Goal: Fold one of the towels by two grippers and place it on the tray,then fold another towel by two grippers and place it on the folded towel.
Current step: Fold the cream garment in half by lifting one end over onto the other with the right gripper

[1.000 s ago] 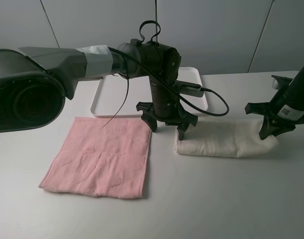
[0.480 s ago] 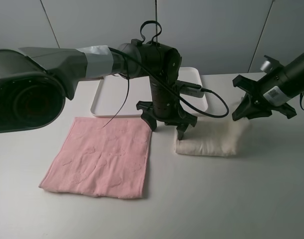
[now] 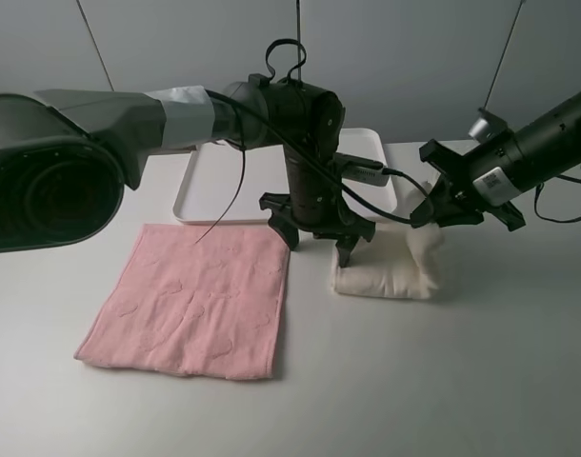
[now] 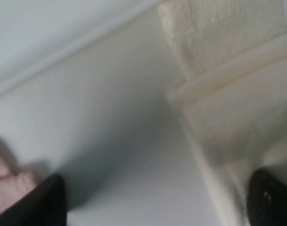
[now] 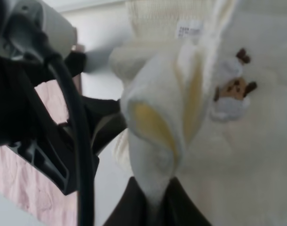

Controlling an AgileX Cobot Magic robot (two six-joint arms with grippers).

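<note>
The cream towel (image 3: 386, 274) lies right of centre, its right end lifted and doubled over toward the left. My right gripper (image 3: 431, 215) is shut on that raised end, and the right wrist view shows the pinched fold (image 5: 155, 141) rising from the gripper (image 5: 150, 207). My left gripper (image 3: 317, 244) stands open and pointing down at the towel's left end, one fingertip (image 3: 347, 255) on the cloth (image 4: 228, 70) and the other off it. The pink towel (image 3: 190, 300) lies flat at the left. The white tray (image 3: 224, 190) sits behind, partly hidden by the left arm.
The left arm's black cable (image 3: 414, 205) loops over the table between the tray and the right gripper. A small embroidered patch (image 5: 233, 94) shows on the cream towel. Bare table lies in front of both towels.
My right gripper has lifted the cream towel's right end and carried it leftward, so the towel now covers about half its earlier length. The left gripper has stayed put.
</note>
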